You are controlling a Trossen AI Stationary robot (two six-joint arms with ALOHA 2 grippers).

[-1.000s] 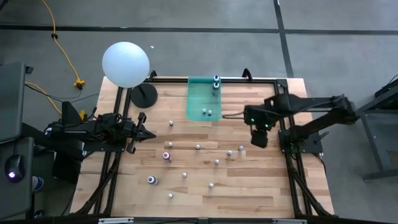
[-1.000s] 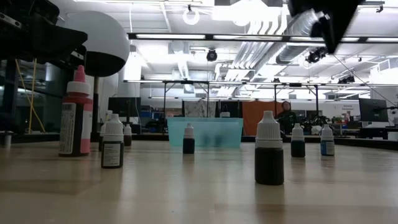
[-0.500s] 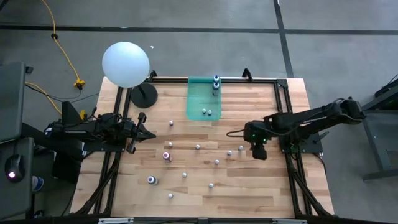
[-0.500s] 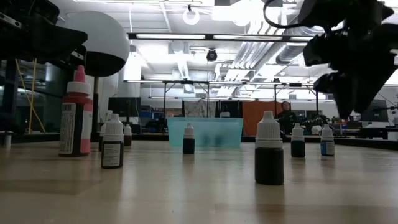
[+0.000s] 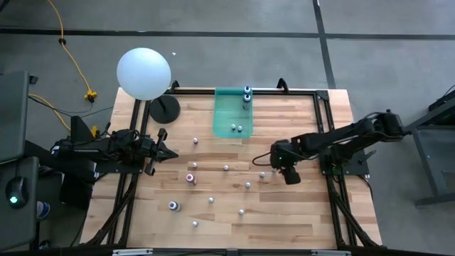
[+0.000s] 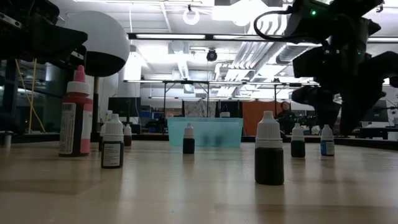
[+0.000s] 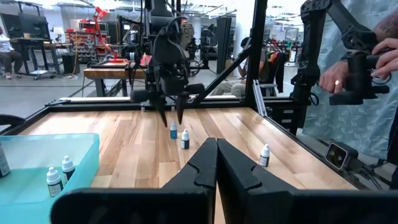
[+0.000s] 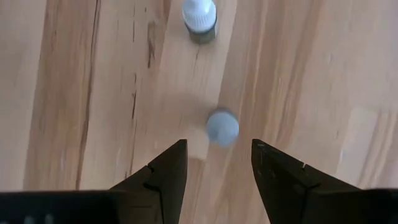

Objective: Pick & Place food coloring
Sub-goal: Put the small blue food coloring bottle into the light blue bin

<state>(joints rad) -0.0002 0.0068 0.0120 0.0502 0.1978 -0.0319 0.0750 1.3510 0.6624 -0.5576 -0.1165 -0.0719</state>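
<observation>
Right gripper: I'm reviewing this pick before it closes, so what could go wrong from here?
The right gripper hangs open over a white-capped bottle that sits ahead of its fingers, not between them, so closing now could miss or tip it. A second bottle stands close by and might get knocked. The left gripper waits shut at the table's left.

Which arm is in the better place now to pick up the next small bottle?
The right. Its open claw hangs directly over a small bottle; the left claw is shut, at the table's left side.

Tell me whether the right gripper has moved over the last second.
Yes. In the low view the right gripper has come down, closer to the bottles at the table's right.
</observation>
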